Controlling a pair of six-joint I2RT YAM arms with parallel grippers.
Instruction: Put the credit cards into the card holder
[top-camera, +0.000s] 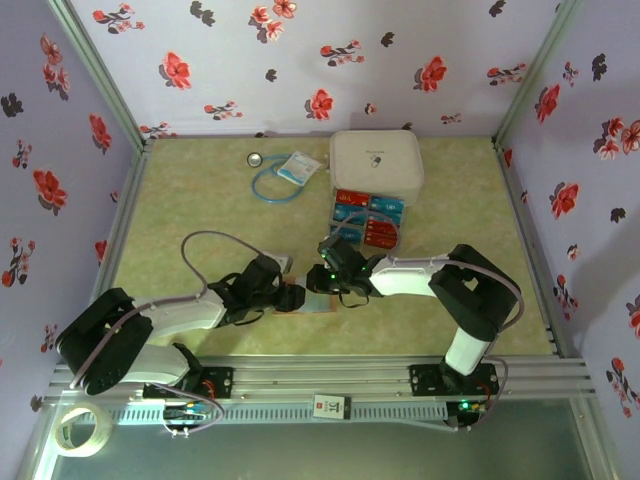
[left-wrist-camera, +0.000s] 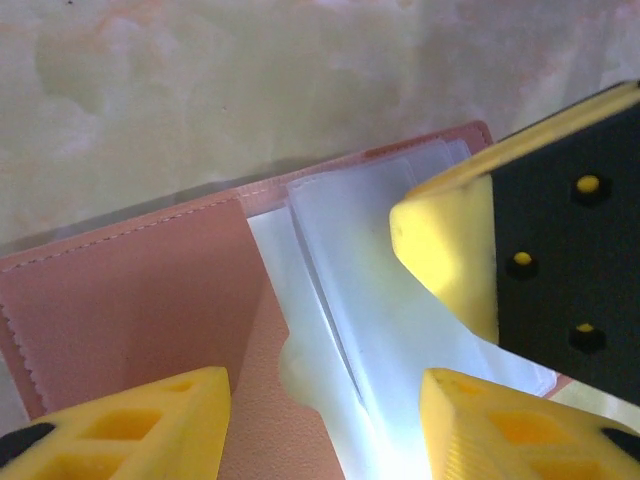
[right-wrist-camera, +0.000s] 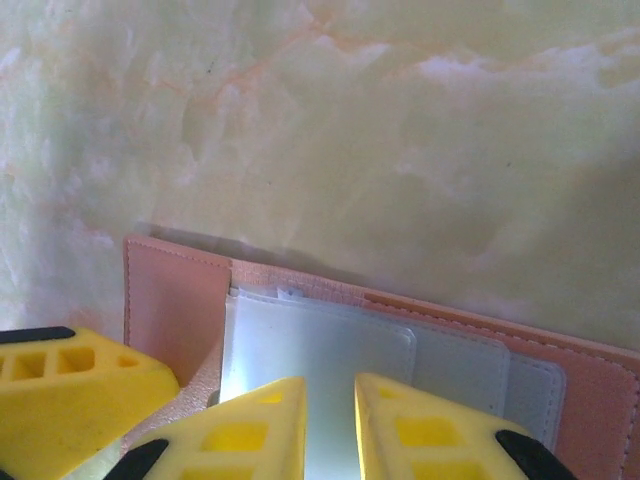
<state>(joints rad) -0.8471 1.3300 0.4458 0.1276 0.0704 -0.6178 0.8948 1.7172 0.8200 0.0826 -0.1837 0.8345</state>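
Both crowd card holder (left-wrist-camera: 130, 320): left gripper (left-wrist-camera: 322, 400) parted, right gripper (right-wrist-camera: 330, 398) narrow, grip unclear.

The table (top-camera: 200, 210) has a pale green marbled top. A white case (top-camera: 375, 165) sits toward the far edge, with red and blue cards (top-camera: 368, 215) lying just in front of it. Left of the case lie a blue cable (top-camera: 270, 185), a small packet (top-camera: 298, 167) and a round disc (top-camera: 256, 158). Nearer, a pinkish wallet (top-camera: 312, 305) (left-wrist-camera: 130, 310) (right-wrist-camera: 165, 300) lies open and flat.

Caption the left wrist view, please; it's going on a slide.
Left gripper open above the unfolded card holder, its clear sleeves exposed.
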